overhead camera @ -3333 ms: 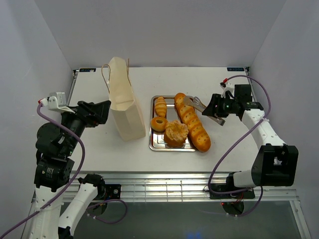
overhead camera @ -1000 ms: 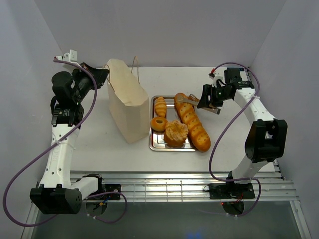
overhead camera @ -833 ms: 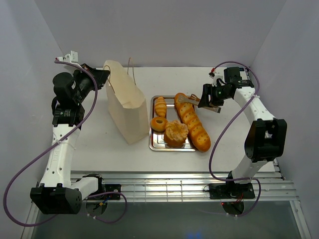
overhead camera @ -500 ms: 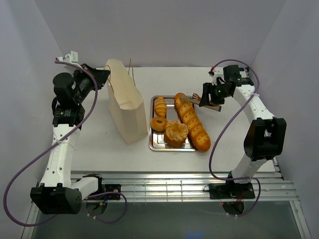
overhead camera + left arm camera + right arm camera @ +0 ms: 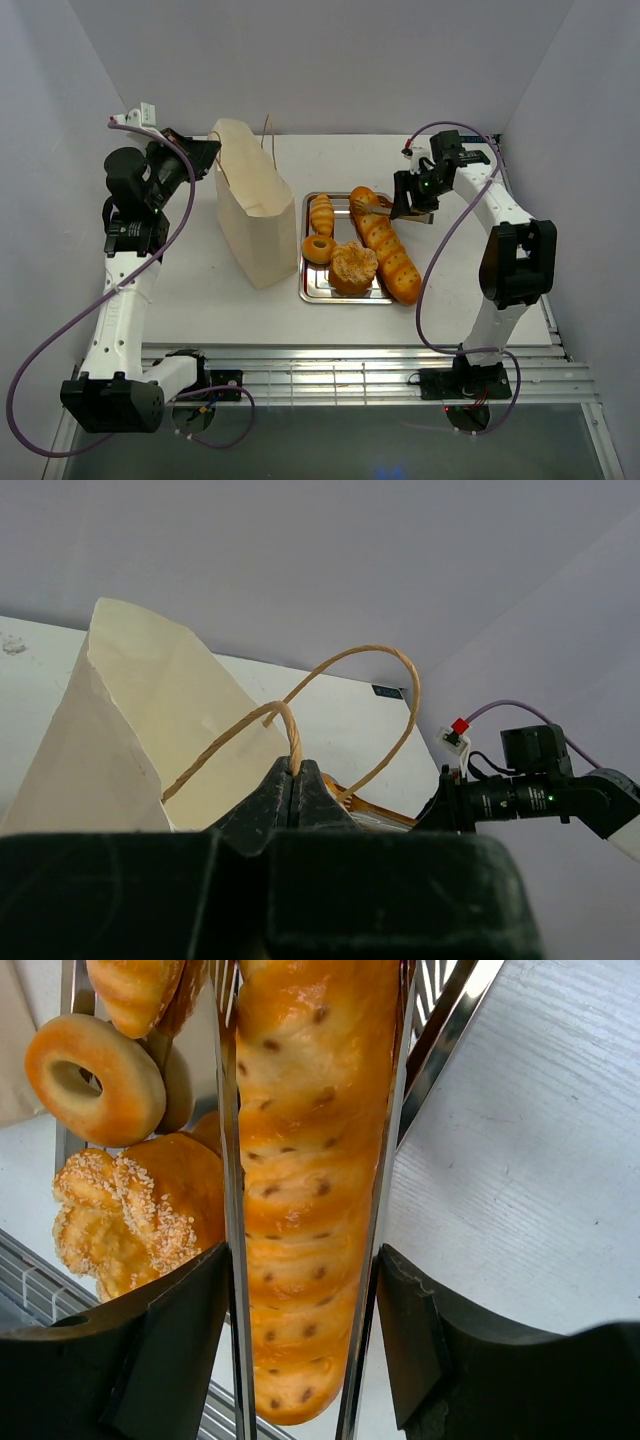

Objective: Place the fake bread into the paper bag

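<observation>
On silver tray (image 5: 311, 284), baguette (image 5: 385, 245), bun (image 5: 352, 268), roll (image 5: 322, 214), doughnut (image 5: 319, 248), paper bag (image 5: 250, 215) upright alongside

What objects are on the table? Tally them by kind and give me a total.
Bread: 4: baguette, round bun, ridged roll, ring doughnut
Paper bag: 1
Metal tray: 1
Metal tongs: 1
Total: 7

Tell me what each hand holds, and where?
Left hand pinches the string handle of the paper bag. Right hand grips the metal tongs by both arms, around the baguette.
</observation>
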Robot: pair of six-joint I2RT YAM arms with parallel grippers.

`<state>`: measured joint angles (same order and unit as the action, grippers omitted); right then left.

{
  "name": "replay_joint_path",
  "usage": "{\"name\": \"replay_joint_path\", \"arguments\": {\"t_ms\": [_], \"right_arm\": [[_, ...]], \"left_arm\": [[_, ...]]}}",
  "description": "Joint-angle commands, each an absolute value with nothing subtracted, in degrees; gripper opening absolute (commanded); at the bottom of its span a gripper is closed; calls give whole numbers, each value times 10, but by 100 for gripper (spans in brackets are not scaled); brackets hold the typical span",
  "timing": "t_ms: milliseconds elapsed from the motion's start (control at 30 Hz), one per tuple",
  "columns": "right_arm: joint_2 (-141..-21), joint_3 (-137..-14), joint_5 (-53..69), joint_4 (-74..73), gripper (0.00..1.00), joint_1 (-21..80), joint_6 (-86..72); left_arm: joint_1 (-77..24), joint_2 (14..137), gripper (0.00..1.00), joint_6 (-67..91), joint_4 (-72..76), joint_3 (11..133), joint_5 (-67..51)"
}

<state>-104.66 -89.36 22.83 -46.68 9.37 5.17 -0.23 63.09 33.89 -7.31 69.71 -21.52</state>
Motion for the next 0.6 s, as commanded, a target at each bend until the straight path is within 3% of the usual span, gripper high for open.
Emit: {"name": "replay_joint_path", "arguments": {"t_ms": [0, 200, 300, 433, 500, 567], "right_arm": [[-1062, -925, 233, -479, 64, 94, 69], [-1073, -917, 234, -475, 54, 98, 67], [-1064, -906, 235, -461, 34, 98, 55], [-1028, -904, 228, -437, 17, 98, 31], [-1015, -910, 222, -431, 8, 98, 23], [-990, -918, 215, -422, 8, 98, 8]], "left_arm": [[-2, 611, 0, 337, -69, 701, -224], [-2, 606, 0, 341, -68, 693, -224], [-2, 606, 0, 344, -66, 690, -226], [-2, 607, 0, 345, -67, 690, -224], [-2, 607, 0, 344, -69, 691, -224], [-2, 606, 0, 342, -71, 693, -221]]}}
